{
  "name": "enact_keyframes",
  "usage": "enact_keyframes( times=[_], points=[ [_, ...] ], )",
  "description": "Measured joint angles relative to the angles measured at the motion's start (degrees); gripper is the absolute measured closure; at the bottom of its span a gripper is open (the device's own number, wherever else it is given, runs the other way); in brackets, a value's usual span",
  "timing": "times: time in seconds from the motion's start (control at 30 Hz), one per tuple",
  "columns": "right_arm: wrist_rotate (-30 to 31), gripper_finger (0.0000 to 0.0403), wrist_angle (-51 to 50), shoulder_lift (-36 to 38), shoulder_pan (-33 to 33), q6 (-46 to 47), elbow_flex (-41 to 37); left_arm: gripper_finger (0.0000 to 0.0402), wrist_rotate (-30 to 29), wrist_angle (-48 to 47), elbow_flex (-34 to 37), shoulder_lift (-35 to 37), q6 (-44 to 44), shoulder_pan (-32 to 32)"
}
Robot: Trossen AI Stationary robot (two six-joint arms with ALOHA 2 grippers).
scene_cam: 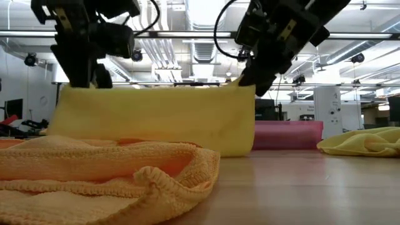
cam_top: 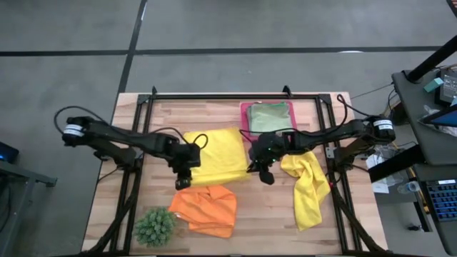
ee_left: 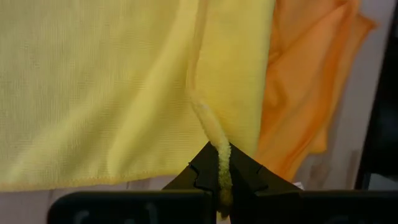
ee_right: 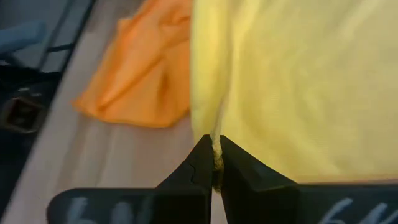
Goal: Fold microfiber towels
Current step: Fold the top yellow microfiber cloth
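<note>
A yellow towel [cam_top: 214, 153] is at the table's middle, held up along its near edge by both grippers. In the low view it hangs as a sheet [scene_cam: 156, 119] between them. My left gripper [cam_top: 184, 173] is shut on its near left corner. My right gripper [cam_top: 263, 170] is shut on its near right corner. An orange towel [cam_top: 207, 208] lies crumpled near the front edge. A second yellow towel [cam_top: 308, 187] lies crumpled at the right. A sage green towel [cam_top: 271, 114] lies in the pink tray [cam_top: 245, 120]. My left gripper pinches the yellow towel's near left corner [ee_left: 219, 155] between its two fingers, bunched into a thin ridge. The corner is lifted off the table and the cloth spreads away beyond the fingers [scene_cam: 81, 69]. My right gripper pinches the yellow towel's near right corner [ee_right: 216, 148] between its two fingers, bunched into a narrow fold. The corner is lifted, and the cloth hangs below the fingers [scene_cam: 256, 69] with its lower part on the table.
A spiky green plant ball [cam_top: 155, 225] sits at the front left corner. The pink tray stands at the far middle. A black frame [cam_top: 235, 95] runs around the wooden table top. Bare wood shows between the orange towel and the right yellow towel [cam_top: 264, 214].
</note>
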State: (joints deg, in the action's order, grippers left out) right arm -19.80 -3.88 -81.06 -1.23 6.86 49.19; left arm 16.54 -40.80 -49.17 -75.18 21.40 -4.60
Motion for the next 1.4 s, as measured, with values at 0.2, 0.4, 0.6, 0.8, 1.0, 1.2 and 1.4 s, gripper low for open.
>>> enact_keyframes(
  times=[0.2, 0.4, 0.6, 0.8, 1.0, 1.2, 1.4],
  points=[
    [12.6, 0.0394, 0.4, 0.0, -0.5, -4.2, 1.8, 0.0402, -6.0, -4.9, 0.0, 0.8, -4.2, 0.3],
    [19.7, 0.0394, 0.3, 0.0, -2.8, -10.6, 4.8, 0.0402, -24.4, -7.1, 0.0, 4.9, -5.3, 2.7],
    [21.6, 0.0394, 0.3, -2.0, -6.7, -12.8, 7.0, 0.0402, -34.2, -7.8, 0.0, 6.2, -8.6, 6.6],
    [23.1, 0.0394, 0.5, -8.4, -9.6, -15.6, 9.9, 0.0402, -34.5, -7.7, 0.3, 3.8, -12.2, 10.4],
    [26.5, 0.0394, -0.2, -14.3, -11.3, -19.0, 14.0, 0.0402, -35.7, -6.4, 0.4, -0.6, -15.6, 13.1],
    [28.8, 0.0394, -2.0, -18.2, -12.0, -21.1, 17.7, 0.0402, -38.7, -4.2, 0.4, -5.4, -18.6, 14.6],
    [29.3, 0.0394, -3.3, -19.2, -12.5, -21.1, 19.1, 0.0402, -41.6, -2.7, 0.4, -10.6, -22.1, 15.8]
  ],
)
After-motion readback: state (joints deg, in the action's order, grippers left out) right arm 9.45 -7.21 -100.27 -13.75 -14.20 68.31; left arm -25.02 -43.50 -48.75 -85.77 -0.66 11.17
